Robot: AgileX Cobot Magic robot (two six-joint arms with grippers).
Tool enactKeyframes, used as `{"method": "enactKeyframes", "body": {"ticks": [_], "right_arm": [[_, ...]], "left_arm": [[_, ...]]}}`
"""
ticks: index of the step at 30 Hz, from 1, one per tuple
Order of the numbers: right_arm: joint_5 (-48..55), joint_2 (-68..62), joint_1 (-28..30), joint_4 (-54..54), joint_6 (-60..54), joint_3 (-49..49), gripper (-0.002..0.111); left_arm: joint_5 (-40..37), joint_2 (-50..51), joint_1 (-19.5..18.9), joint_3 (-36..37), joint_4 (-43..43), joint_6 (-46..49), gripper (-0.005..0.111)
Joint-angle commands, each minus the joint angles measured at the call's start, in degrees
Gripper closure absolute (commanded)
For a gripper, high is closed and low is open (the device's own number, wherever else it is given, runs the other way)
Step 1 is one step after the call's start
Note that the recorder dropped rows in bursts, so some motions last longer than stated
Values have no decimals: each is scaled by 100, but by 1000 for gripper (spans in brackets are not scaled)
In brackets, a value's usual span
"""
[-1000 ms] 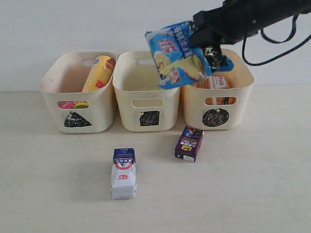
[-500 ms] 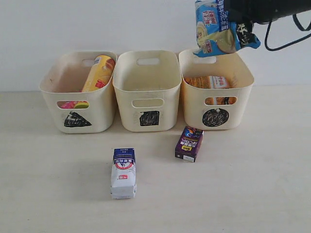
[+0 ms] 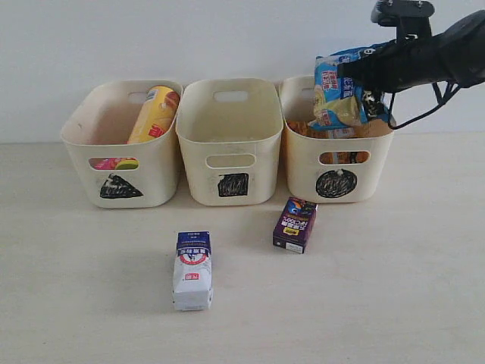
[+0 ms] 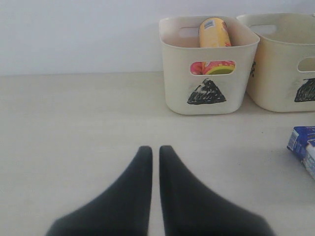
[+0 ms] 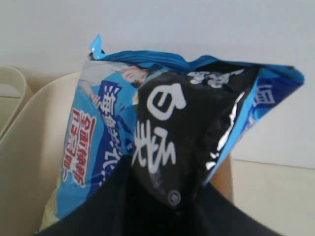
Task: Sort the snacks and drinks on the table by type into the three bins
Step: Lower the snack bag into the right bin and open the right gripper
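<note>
My right gripper [image 3: 370,74] is shut on the blue bag with the black band [image 3: 339,89], [image 5: 167,137], holding it partly inside the circle bin [image 3: 337,171], where the orange bag [image 3: 345,157] shows through the handle slot. The triangle bin [image 3: 121,163], [image 4: 209,73] holds a yellow-orange chip tube [image 3: 155,114], [image 4: 214,32] and a pink tube [image 3: 114,163], [image 4: 212,67]. The square bin [image 3: 227,159] stands between them. A white carton with a dark blue top [image 3: 192,270], [image 4: 304,147] lies on the table in front. My left gripper [image 4: 152,150] hovers shut over bare table.
A small dark purple carton [image 3: 295,224] stands in front of the circle bin, right of the white carton. A white wall runs behind the bins. The right arm's black cable [image 3: 439,98] hangs beside the circle bin.
My right gripper carried the blue bag rightward from above the square bin, then lowered it into the circle bin. The left gripper view has no earlier frame.
</note>
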State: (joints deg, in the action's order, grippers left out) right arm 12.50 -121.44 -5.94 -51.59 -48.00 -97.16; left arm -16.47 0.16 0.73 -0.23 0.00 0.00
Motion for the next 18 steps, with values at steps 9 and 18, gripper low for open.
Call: {"method": "enactKeyframes", "body": {"ticks": [9,18], "right_arm": [[-165,-168,-170,-39,-99,-351,62],[-195,-92,-170,-39,-39,-351,27]], "left_arm": [[15,-16,-19,23,0,49,102],[15,-16,-19,23,0,49,102]]}}
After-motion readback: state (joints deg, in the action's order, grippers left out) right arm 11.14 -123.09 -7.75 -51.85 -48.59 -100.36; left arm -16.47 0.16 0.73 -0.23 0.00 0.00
